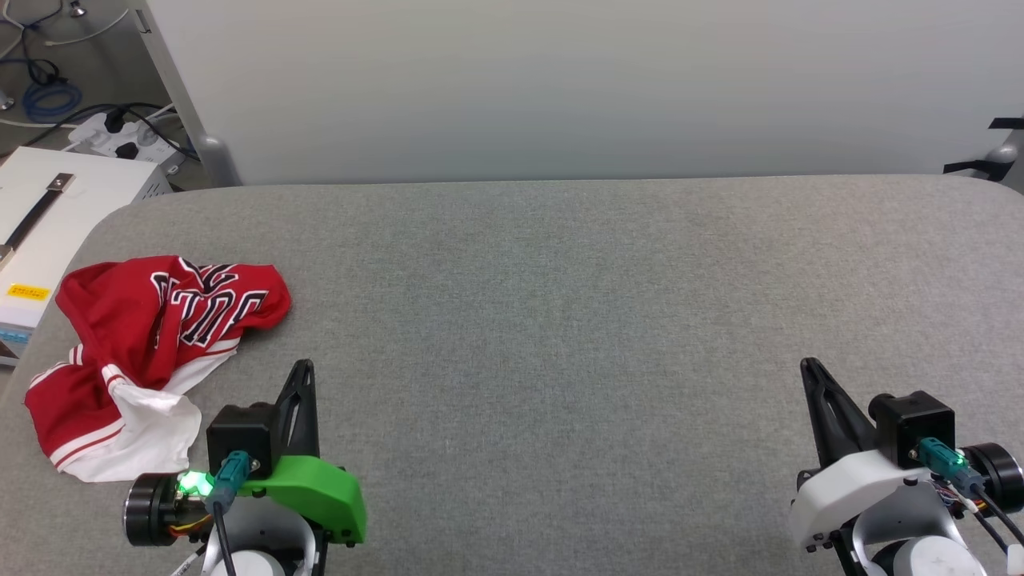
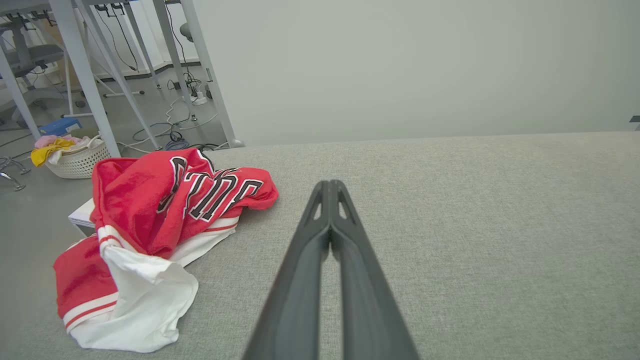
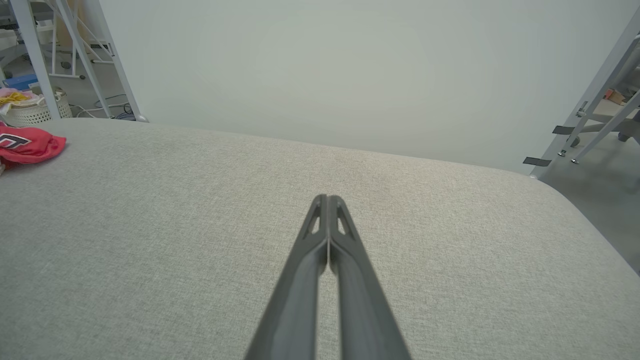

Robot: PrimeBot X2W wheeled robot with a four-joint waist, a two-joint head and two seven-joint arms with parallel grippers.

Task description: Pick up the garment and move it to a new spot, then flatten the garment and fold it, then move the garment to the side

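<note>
Left gripper (image 1: 302, 370): clenched, fingers pressed together tip to tip, nothing between them. Right gripper (image 1: 808, 368): likewise clenched and empty. Both above the grey table (image 1: 560, 320), well apart from each other, fingers pointing toward its far edge.

Shirt (image 1: 152, 352): crumpled in a heap on the table, just left of the left gripper and slightly ahead of its fingertips, not touching. Red body uppermost, black white-edged lettering creased and only partly legible. White sleeve with red-and-white striped trim at the end nearest the gripper's base. Far to the left of the right gripper, at the opposite end of the table.

On the floor beyond the shirt, left of and ahead of the left gripper: a laundry basket (image 2: 75, 160).
</note>
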